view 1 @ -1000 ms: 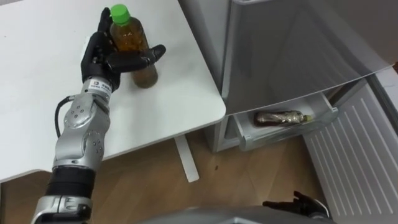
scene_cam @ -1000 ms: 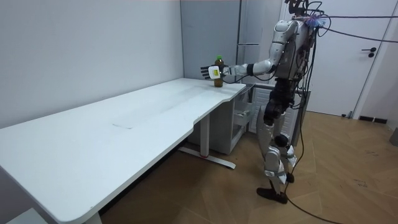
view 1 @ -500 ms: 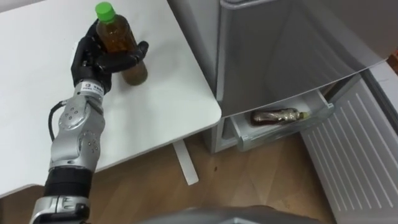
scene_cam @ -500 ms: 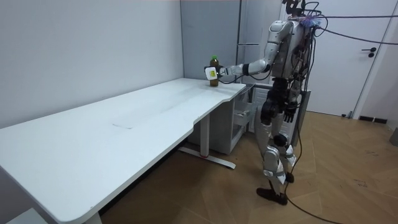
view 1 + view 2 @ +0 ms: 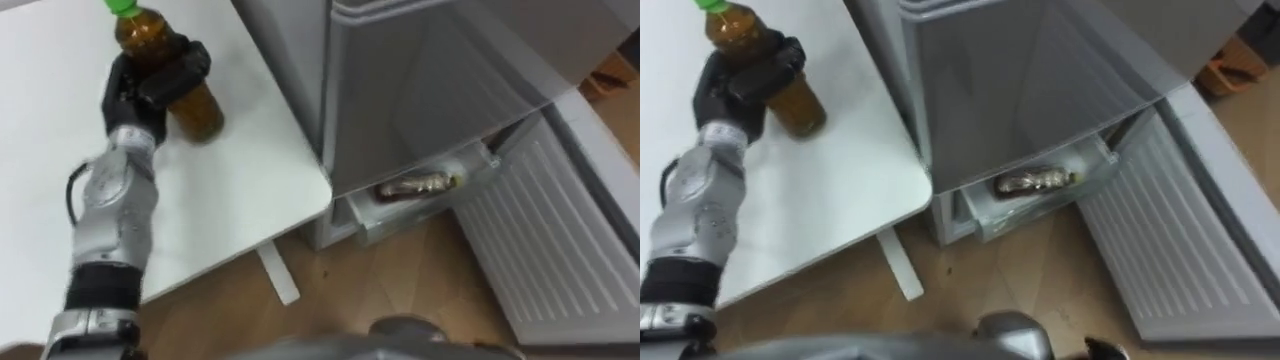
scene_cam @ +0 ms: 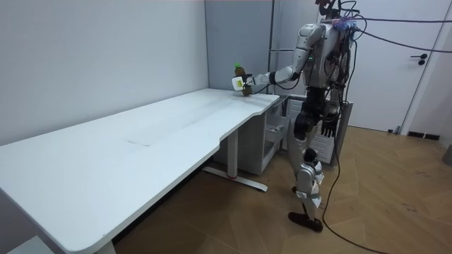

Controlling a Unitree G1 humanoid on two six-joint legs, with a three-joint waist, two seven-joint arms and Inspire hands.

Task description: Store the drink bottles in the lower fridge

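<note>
Bottle (image 5: 197, 112) is hanging over the surface (image 5: 235, 190), left hand's (image 5: 128, 97) fingers (image 5: 182, 64) curling round it; second bottle (image 5: 415, 183) is lying in the drawer (image 5: 425, 206).

Left arm extended forward, left robot hand (image 5: 135, 88) curled round the bottle (image 5: 196, 112). Right robot hand (image 6: 327, 130) hangs beside the hip.

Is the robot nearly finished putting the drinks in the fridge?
Looks about halfway. One bottle already lies in the open bottom drawer of the fridge. The left hand is curled round a second bottle over the white table. That one has yet to go into the drawer.
</note>
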